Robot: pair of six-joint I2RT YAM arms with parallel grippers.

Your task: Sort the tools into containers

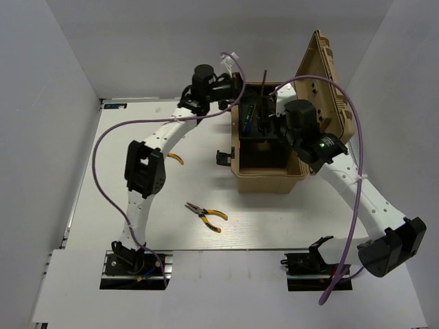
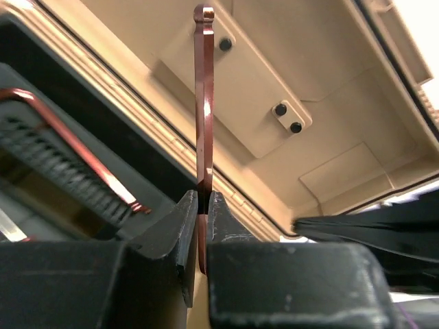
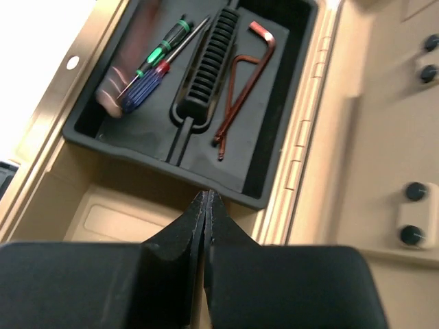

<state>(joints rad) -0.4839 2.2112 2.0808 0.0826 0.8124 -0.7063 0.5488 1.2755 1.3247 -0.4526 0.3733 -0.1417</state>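
Observation:
My left gripper is shut on a reddish-brown hex key and holds it upright over the open tan toolbox; the key also shows in the top view. My right gripper is shut and empty above the box's black tray. In the tray lie a green/black screwdriver, a blue/red screwdriver and two hex keys. One yellow-handled pliers lies on the table. A second pliers is partly hidden under the left arm.
The toolbox lid stands open at the back right, to the right of both grippers. A ribbed handle runs down the tray's middle. A small black object sits at the box's left side.

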